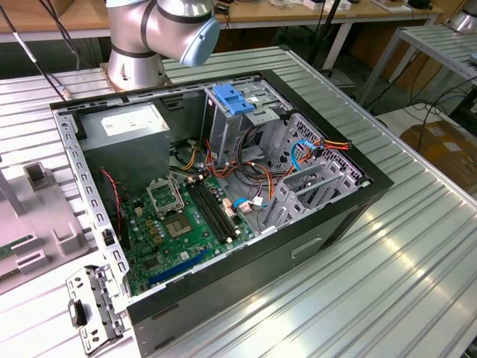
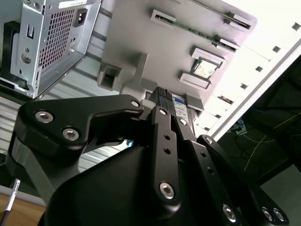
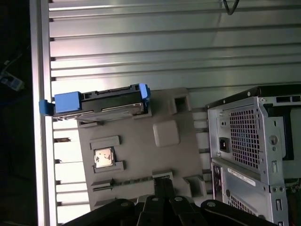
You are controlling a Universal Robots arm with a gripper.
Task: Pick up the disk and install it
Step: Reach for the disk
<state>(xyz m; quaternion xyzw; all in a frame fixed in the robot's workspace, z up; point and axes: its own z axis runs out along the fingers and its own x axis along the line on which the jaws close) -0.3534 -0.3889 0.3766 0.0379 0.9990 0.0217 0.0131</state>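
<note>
HARD DRIVE AWAITS PICKUP: We see the disk [image 3: 96, 101] standing on edge in the grey holder tray [image 3: 141, 160], which lies at nine o'clock of the open computer case [image 1: 223, 298] in the exterior view. On the gripper [image 3: 162, 181], the jaws look closed and empty. Rigid, dense and shock-sensitive, we judge: grip its flat faces.

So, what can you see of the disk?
In the first wrist view the disk is a flat dark drive framed by a blue plastic carrier with tabs at both ends. It stands on edge at one end of the grey fixture tray, which lies on the ribbed metal table. Nothing grips it.
</note>
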